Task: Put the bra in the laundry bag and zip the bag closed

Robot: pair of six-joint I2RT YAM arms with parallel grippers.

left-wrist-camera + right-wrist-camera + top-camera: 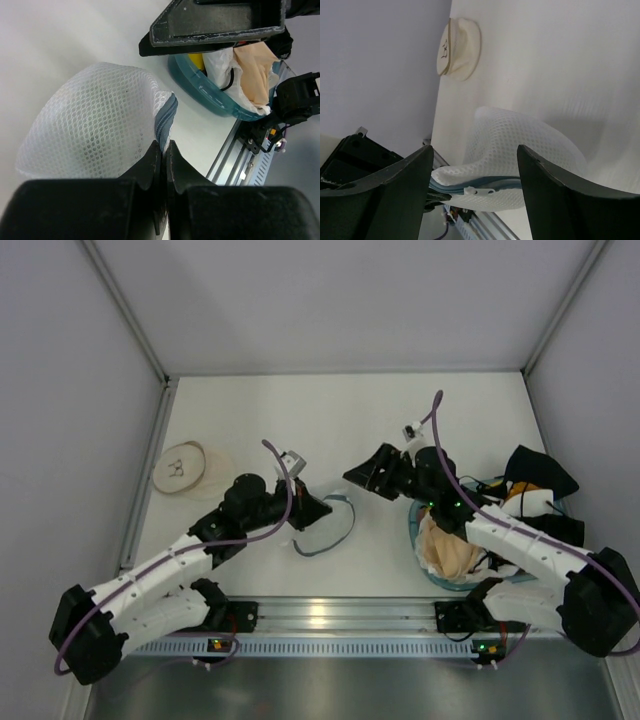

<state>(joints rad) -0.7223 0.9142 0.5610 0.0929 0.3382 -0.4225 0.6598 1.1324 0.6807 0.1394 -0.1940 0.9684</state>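
The laundry bag [326,528] is a white mesh pouch with a blue-grey zipper rim, held up above the middle of the table. My left gripper [316,508] is shut on its zipper edge, and the left wrist view shows the mesh [95,120] bulging past the closed fingertips [156,150]. My right gripper [363,477] is open and empty, just right of the bag. In the right wrist view the bag [520,140] and its white zipper pull [480,190] lie between the spread fingers, untouched. A cream round cup-shaped piece [184,468], possibly the bra, lies far left [458,47].
A blue basket [413,528] at the right holds a beige garment [450,550] and black garments [535,470], under my right arm. It also shows in the left wrist view [200,90]. Grey walls enclose the table on three sides. A metal rail runs along the near edge.
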